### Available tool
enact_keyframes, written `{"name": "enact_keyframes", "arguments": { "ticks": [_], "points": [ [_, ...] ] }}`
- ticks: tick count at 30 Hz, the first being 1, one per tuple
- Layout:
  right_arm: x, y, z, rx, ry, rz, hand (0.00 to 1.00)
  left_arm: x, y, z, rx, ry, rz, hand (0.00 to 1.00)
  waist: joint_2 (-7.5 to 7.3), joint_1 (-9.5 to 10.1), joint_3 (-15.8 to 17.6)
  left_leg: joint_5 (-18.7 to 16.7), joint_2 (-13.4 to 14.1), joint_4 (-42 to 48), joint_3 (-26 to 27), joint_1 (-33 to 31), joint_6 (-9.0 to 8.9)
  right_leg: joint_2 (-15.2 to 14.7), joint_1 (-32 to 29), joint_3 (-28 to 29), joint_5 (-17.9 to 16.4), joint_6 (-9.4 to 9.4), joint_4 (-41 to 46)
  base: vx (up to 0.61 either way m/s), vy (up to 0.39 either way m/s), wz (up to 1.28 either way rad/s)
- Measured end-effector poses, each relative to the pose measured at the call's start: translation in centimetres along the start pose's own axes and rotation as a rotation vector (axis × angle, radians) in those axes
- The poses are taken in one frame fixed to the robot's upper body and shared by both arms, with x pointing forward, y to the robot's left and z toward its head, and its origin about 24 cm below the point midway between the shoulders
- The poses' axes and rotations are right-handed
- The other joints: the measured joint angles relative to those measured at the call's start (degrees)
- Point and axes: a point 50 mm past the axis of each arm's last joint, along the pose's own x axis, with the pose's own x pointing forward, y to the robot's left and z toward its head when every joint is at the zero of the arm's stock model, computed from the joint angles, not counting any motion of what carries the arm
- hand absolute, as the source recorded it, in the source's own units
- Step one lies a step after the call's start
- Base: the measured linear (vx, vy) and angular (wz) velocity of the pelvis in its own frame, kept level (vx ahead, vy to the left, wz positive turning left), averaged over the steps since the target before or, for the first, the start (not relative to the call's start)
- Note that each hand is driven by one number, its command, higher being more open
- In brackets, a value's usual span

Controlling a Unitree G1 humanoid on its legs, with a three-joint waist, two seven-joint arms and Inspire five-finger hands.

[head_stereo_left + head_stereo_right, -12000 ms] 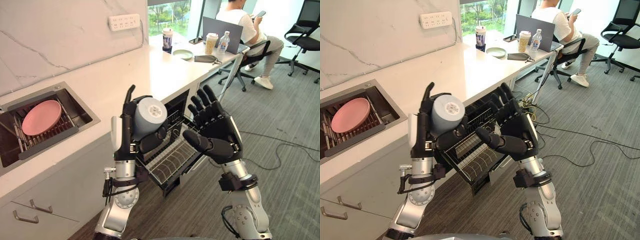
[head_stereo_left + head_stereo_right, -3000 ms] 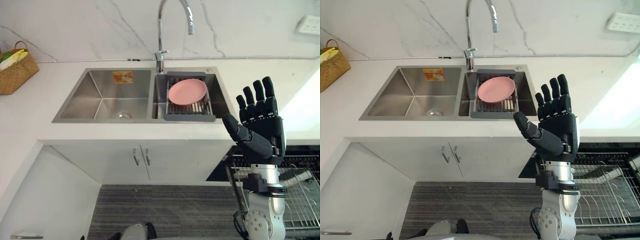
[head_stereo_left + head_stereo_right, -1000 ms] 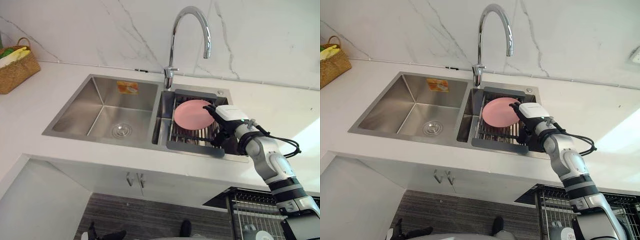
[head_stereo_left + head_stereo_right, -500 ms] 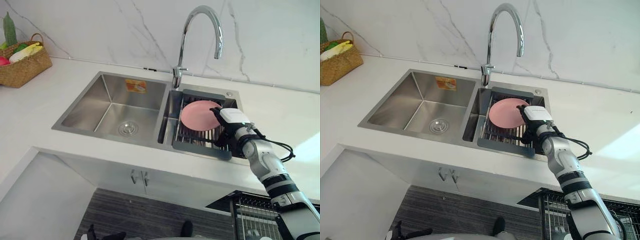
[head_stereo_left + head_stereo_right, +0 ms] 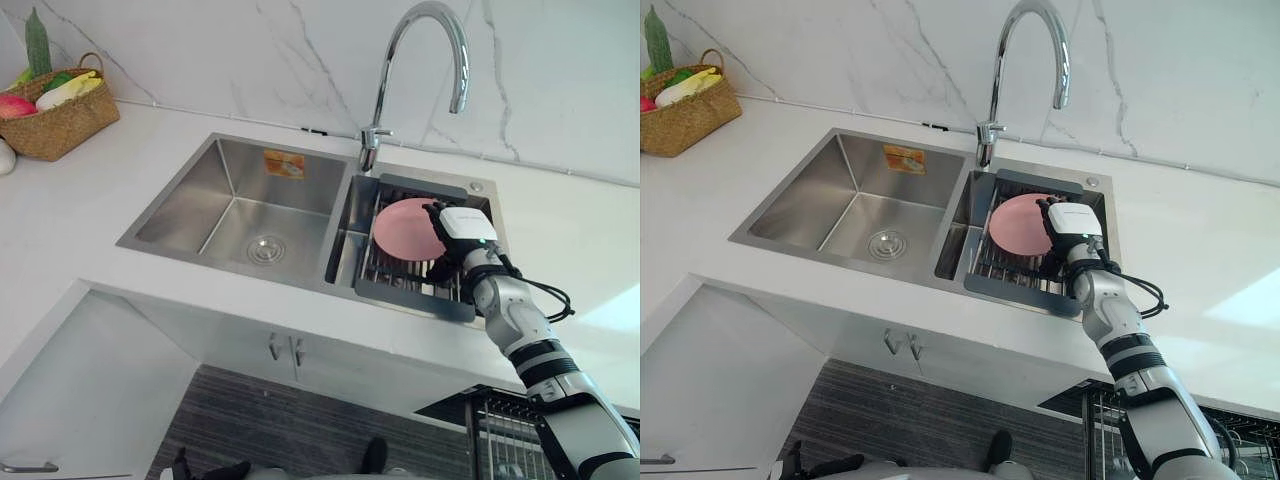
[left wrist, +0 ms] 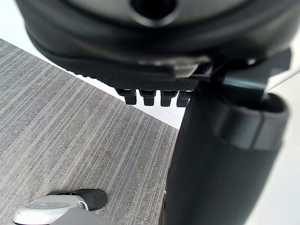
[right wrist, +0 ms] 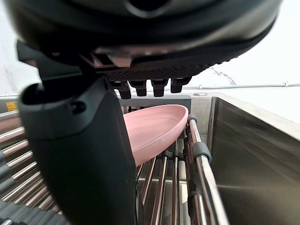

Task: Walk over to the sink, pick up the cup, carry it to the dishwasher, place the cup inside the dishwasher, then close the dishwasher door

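A pink plate (image 5: 400,228) leans in the dark drying rack (image 5: 400,288) in the right basin of the steel sink (image 5: 240,210). My right hand (image 5: 462,235) reaches over the rack's right side, its fingers straight against the plate's right edge and its thumb lower by the rack bars. In the right wrist view the plate (image 7: 150,129) lies just past my thumb (image 7: 79,154), resting on the bars with nothing curled round it. My left hand (image 6: 220,154) hangs low over grey carpet, fingers relaxed and holding nothing.
A tall curved faucet (image 5: 420,40) rises behind the sink. A wicker basket of vegetables (image 5: 60,110) stands on the white counter at far left. Cabinet doors with handles (image 5: 282,348) sit below the sink. The pulled-out dishwasher rack (image 5: 1240,440) shows at lower right.
Twelve seconds ago my left hand held a grey cup by the dishwasher. Three seconds ago my right hand was raised and open; since then it has reached into the rack and stays beside the plate.
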Motion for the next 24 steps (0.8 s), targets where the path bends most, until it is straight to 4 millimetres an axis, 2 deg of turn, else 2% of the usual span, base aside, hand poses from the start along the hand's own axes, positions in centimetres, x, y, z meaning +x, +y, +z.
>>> {"name": "enact_keyframes", "arguments": {
  "ticks": [4,5,12,15,20,24],
  "points": [
    [0.4,0.3,0.3,-0.014,0.002,0.018,1.0,0.0,-0.1,0.1,0.003,-0.003,-0.004,1.0,-0.01,0.05,0.09,0.06,-0.09,-0.01,-0.19,0.08,0.06,-0.03,0.21,-0.16,0.0,0.01,0.0,0.0,0.0,0.0],
    [0.5,0.3,0.6,-0.016,-0.001,0.02,0.0,0.0,-0.1,0.1,0.002,-0.001,-0.004,1.0,-0.01,0.05,0.15,0.06,-0.08,-0.02,-0.21,0.15,0.07,-0.03,0.29,-0.18,0.0,0.01,0.0,0.0,0.0,0.0],
    [1.1,0.9,0.8,-0.117,0.014,0.045,0.0,0.0,-0.2,0.3,0.005,-0.006,-0.008,1.0,-0.08,0.72,0.3,0.19,-0.09,-0.05,-0.47,0.12,0.12,-0.06,0.41,-0.4,-0.01,0.01,0.0,0.0,0.0,0.0],
    [1.2,0.8,1.1,-0.169,0.0,-0.013,0.0,0.0,-0.2,0.5,0.004,-0.012,-0.007,1.0,-0.06,0.8,0.44,0.27,-0.07,-0.15,-0.6,0.11,0.1,-0.08,0.41,-0.5,-0.01,0.01,0.0,0.0,0.0,0.0],
    [1.3,-0.6,1.5,-0.21,-0.021,-0.193,0.0,0.0,-0.2,0.5,0.005,-0.011,-0.008,1.0,-0.11,0.82,0.47,0.27,-0.13,-0.19,-0.59,0.17,0.1,-0.08,0.45,-0.44,-0.01,0.01,0.0,0.0,0.0,0.0],
    [1.2,-0.4,1.6,-0.203,-0.032,-0.208,0.0,0.1,-0.3,0.7,0.009,-0.02,-0.011,1.0,-0.24,0.92,0.92,0.27,-0.12,-0.17,-0.55,0.2,0.1,-0.08,0.47,-0.21,-0.01,0.01,0.0,0.0,0.0,0.0]
  ]
}}
